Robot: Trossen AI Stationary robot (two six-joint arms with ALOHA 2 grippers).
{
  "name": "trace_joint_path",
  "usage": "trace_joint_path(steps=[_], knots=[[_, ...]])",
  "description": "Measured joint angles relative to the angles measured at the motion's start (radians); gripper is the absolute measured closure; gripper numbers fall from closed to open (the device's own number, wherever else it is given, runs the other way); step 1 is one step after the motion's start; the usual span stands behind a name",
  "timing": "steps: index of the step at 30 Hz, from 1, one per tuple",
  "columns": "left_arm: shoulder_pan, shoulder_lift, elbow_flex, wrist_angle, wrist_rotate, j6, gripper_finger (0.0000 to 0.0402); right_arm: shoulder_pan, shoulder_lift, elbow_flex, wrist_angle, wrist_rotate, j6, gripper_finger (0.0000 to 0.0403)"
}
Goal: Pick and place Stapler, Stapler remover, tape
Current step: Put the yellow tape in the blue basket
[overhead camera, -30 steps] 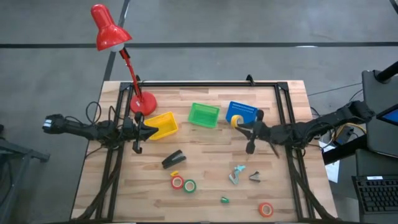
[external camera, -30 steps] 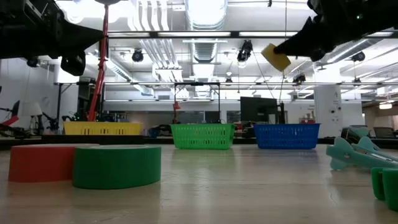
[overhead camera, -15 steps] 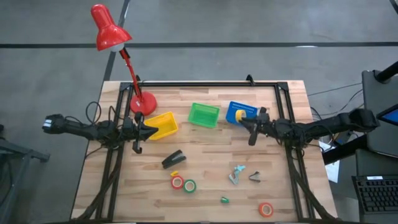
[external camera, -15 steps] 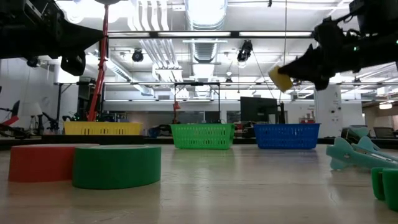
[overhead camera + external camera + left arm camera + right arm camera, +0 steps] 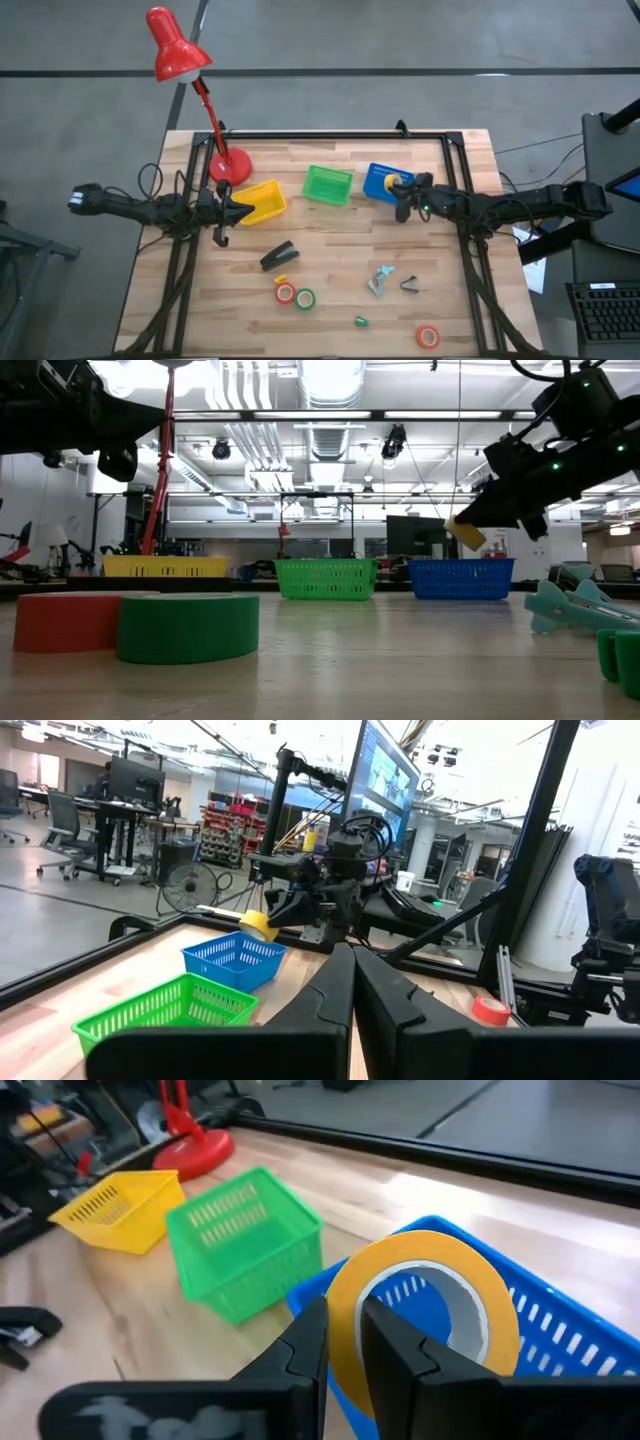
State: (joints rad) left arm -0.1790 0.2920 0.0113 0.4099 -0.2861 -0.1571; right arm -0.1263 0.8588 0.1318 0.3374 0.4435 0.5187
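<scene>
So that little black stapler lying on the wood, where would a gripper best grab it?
Probably across the stapler's narrow middle, coming straight down from above. It lies flat and slanted on the table, long and slim, so the fingers should turn to straddle its long sides. Bare wood shows along both of them.

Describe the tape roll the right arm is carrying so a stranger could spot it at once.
Find the blue basket, rightmost of three baskets on the table. Just above it, the right pincer grips a yellow tape roll. It is the only roll off the table; the others lie flat on the wood.
</scene>
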Motion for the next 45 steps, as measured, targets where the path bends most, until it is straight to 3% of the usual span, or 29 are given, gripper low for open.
trace_joint_path(steps=[11, 30, 37, 45], knots=[[0.0, 0.0, 0.0, 0.0, 0.0, 0.0, 0.0392, -0.059, 0.081, 0.087, -0.206, 0.0, 0.003, 0.0359], [0.0, 0.0, 0.0, 0.0, 0.0, 0.0, 0.0392, -0.091, 0.337, 0.192, -0.254, -0.034, 0.006, 0.0357], [0.0, 0.0, 0.0, 0.0, 0.0, 0.0, 0.0392, -0.091, 0.407, 0.221, -0.258, -0.032, 0.005, 0.0334], [0.0, 0.0, 0.0, 0.0, 0.0, 0.0, 0.0392, -0.09, 0.398, 0.249, -0.28, -0.034, 0.011, 0.0297]])
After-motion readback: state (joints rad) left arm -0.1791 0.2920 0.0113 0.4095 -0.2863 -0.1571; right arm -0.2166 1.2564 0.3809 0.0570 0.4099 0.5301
